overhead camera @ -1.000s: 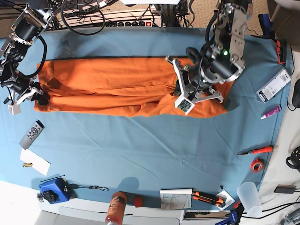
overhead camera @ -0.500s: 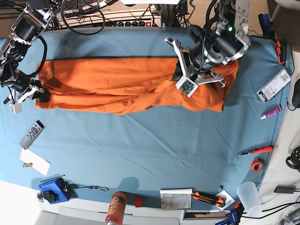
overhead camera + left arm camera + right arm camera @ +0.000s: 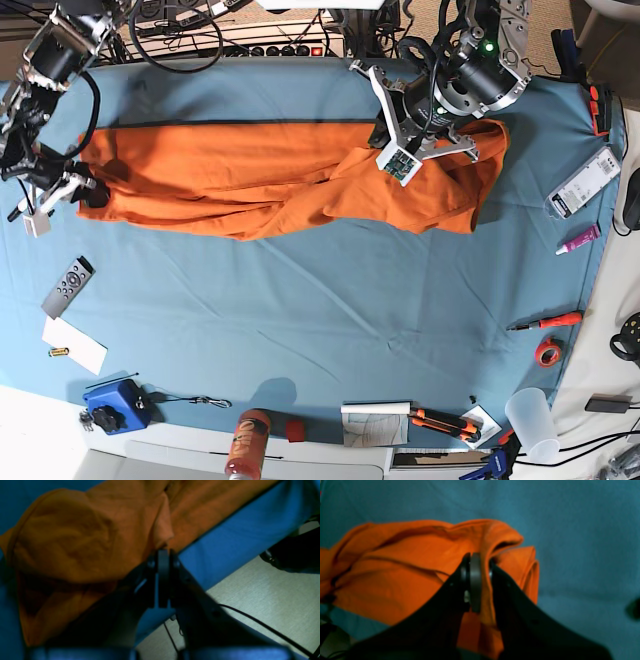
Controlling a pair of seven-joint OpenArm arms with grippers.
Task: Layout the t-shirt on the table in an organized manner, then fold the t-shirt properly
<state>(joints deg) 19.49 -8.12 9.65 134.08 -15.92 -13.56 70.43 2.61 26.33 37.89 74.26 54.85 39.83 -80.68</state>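
The t-shirt [image 3: 270, 180] lies as a long orange band across the far half of the surface [image 3: 330, 310], stretched between our two arms. Our left jaws [image 3: 161, 555] are clamped on a fold of its cloth at the far edge, and in the left wrist view that end hangs in a loose bunch with the floor showing just beyond the blue cover. Our right jaws [image 3: 476, 562] are clamped on a doubled fold at the opposite end, well above the surface.

We judge the step in hand to be the laying out: pulling the garment taut and flat before any fold. To do it well, we should keep both grips firm and draw the ends apart evenly, so the twisted ridge along the near edge opens instead of tightening. The left end should come down inside the surface's edge, not over it. The bunched cloth below the left jaws needs to fall clear before we lower.

Compared with a second ago, the left arm has carried its end up and toward the far edge; that end was already lifted and draped then and is now slightly higher. The right end has also shifted slightly farther away. The remote [image 3: 68, 285] and the screwdriver [image 3: 545, 322] have stayed put.
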